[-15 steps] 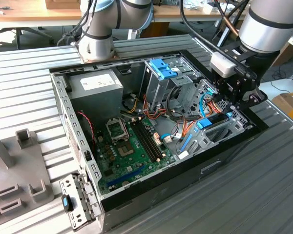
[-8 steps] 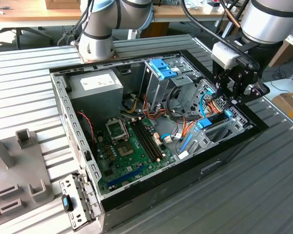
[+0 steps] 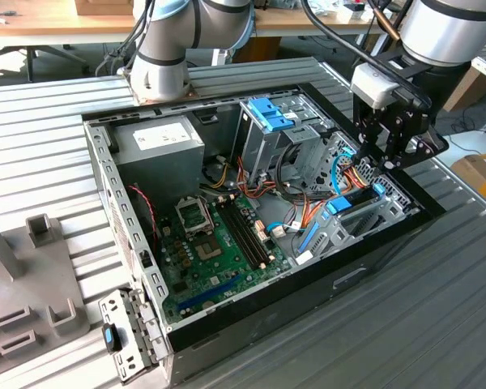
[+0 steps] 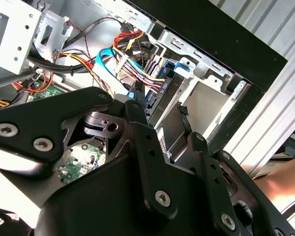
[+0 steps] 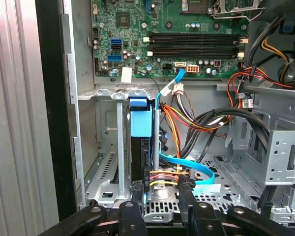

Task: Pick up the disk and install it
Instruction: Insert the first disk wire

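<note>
The disk (image 5: pixel 140 147), a black drive in a bright blue carrier, stands on edge in a slot of the metal bay at the front corner of the open computer case (image 3: pixel 405 212). In the exterior view the disk (image 3: pixel 354 203) is on that view's right. My gripper (image 5: pixel 161 194) hangs just above the bay, open, with one fingertip (image 5: pixel 137 194) over the disk's end and the other to the side. Nothing is held between them. In the second wrist view the gripper (image 4: pixel 160 110) frames the disk's dark body (image 4: pixel 173 130). Bundled wires run up to the disk's end.
A blue flat cable (image 5: pixel 187 164) and coloured wires (image 5: pixel 187 120) cross the bay beside the disk. The motherboard (image 3: pixel 219 243), power supply (image 3: pixel 158 142) and a drive cage with a light-blue latch (image 3: pixel 269 113) fill the case. A perforated bracket (image 3: pixel 125 340) lies outside its near corner.
</note>
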Controlling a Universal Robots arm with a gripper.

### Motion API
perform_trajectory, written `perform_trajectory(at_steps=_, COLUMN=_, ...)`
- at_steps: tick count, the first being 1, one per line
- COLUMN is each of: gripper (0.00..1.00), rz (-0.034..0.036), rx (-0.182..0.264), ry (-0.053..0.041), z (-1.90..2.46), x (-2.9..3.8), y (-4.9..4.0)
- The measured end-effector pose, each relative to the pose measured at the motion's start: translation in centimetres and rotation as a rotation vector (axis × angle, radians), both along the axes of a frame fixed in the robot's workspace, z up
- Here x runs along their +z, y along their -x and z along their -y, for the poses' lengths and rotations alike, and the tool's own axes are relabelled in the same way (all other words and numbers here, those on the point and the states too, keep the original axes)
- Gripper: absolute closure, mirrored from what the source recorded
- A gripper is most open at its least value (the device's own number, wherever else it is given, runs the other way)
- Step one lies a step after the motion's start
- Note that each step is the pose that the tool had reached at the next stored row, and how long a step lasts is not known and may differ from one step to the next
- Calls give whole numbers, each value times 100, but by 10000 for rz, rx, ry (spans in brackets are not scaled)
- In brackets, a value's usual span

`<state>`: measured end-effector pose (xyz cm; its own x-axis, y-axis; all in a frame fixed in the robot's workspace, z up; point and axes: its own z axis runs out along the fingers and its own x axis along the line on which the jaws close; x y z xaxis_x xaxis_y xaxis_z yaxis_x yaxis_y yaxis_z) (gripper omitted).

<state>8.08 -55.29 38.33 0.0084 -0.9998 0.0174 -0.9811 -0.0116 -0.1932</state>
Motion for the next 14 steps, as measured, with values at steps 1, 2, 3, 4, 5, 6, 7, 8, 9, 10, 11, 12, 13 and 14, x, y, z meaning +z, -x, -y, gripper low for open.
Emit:
perform_trajectory(at_steps=1, gripper=58, rz=0, rx=0, ry=0, z=0, x=0, y=0)
perform_trajectory(at_steps=2, gripper=58, rz=0, rx=-1, ry=0, z=0, x=0, y=0)
perform_trajectory(at_steps=3, gripper=58, rz=0, rx=0, ry=0, z=0, x=0, y=0)
perform_trajectory(at_steps=4, gripper=58, rz=0, rx=0, ry=0, z=0, x=0, y=0)
perform_trajectory(at_steps=5, gripper=58, rz=0, rx=0, ry=0, z=0, x=0, y=0)
perform_trajectory(at_steps=6, gripper=58, rz=0, rx=0, ry=1, z=0, x=0, y=0)
perform_trajectory(at_steps=7, gripper=58, rz=0, rx=-1, ry=2, z=0, x=0, y=0)
perform_trajectory(at_steps=8, gripper=58, rz=-13, rx=-1, ry=10, z=0, x=0, y=-5)
perform_trajectory(at_steps=9, gripper=58, rz=-87, rx=-4, ry=30, z=-1, x=0, y=-15)
perform_trajectory(at_steps=10, gripper=58, rz=-245, rx=-18, ry=44, z=-3, x=1, y=-38)
perform_trajectory(at_steps=11, gripper=58, rz=-343, rx=-38, ry=45, z=-7, x=-1, y=-52)
perform_trajectory(at_steps=12, gripper=58, rz=-443, rx=-61, ry=54, z=-11, x=-1, y=-65)
perform_trajectory(at_steps=13, gripper=58, rz=-504, rx=-81, ry=62, z=-13, x=0, y=-73)
perform_trajectory(at_steps=14, gripper=58, rz=-579, rx=-118, ry=69, z=-17, x=0, y=-81)
